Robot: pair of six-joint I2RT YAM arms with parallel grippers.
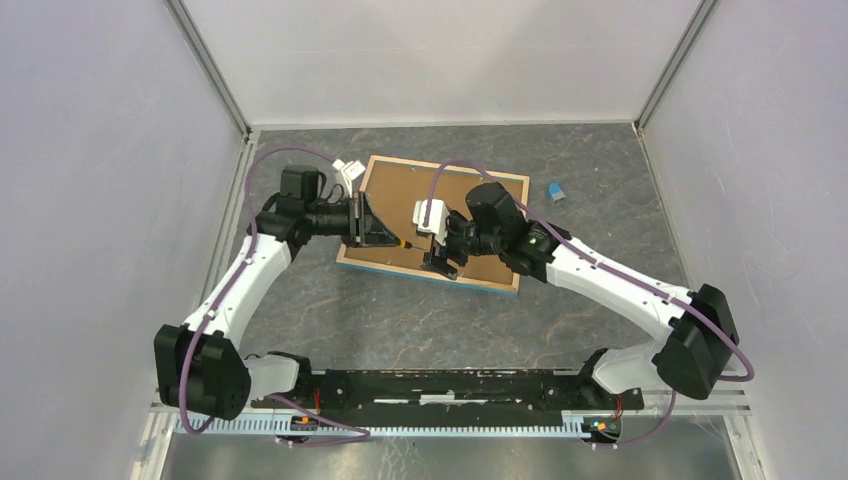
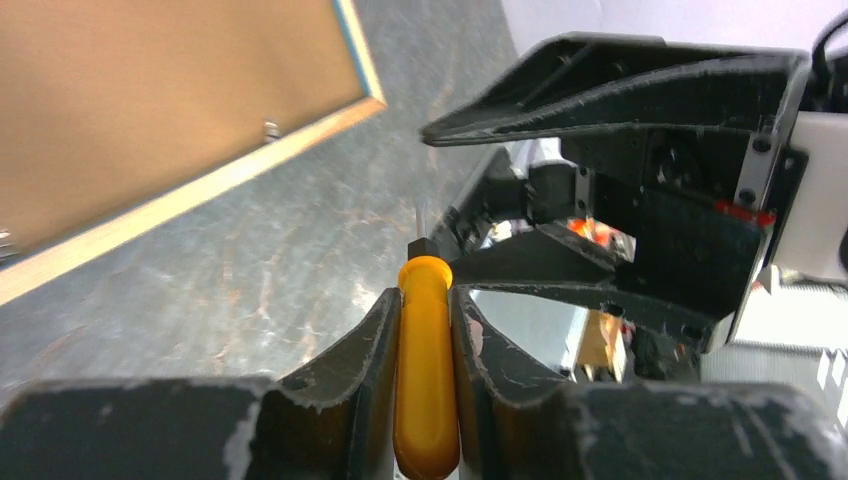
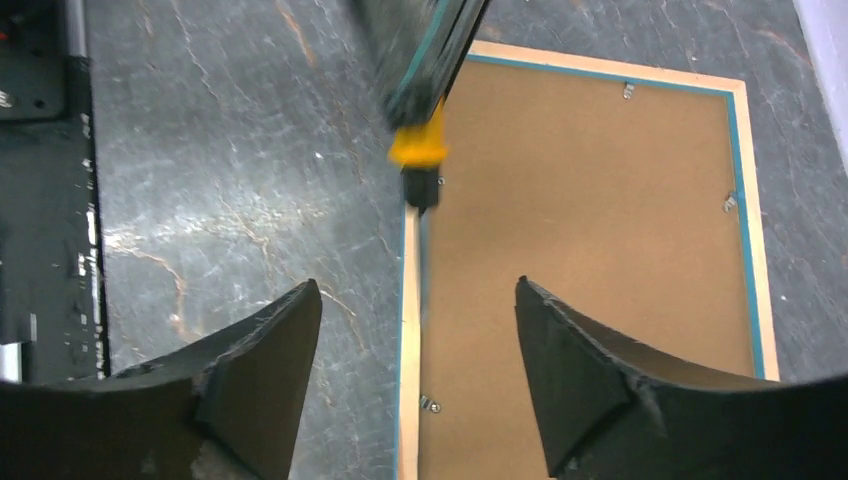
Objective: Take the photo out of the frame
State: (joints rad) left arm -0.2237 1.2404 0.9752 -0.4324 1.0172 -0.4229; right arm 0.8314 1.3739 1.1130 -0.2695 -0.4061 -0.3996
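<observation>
Frame [image 1: 400, 190] lies face down toward the table's far edge, with the photo hidden underneath. My left gripper [image 2: 425, 300] is clamped on a screwdriver [image 2: 428, 380], and my right gripper [image 3: 415, 285] hangs spread apart above. Guessing tab-prying is done, so next the screwdriver has to go aside.

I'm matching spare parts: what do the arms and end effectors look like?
The left arm and right arm have white links, black joints, looping purple cables. The left end effector and right end effector are black, scuffed, with tapered fingers.
</observation>
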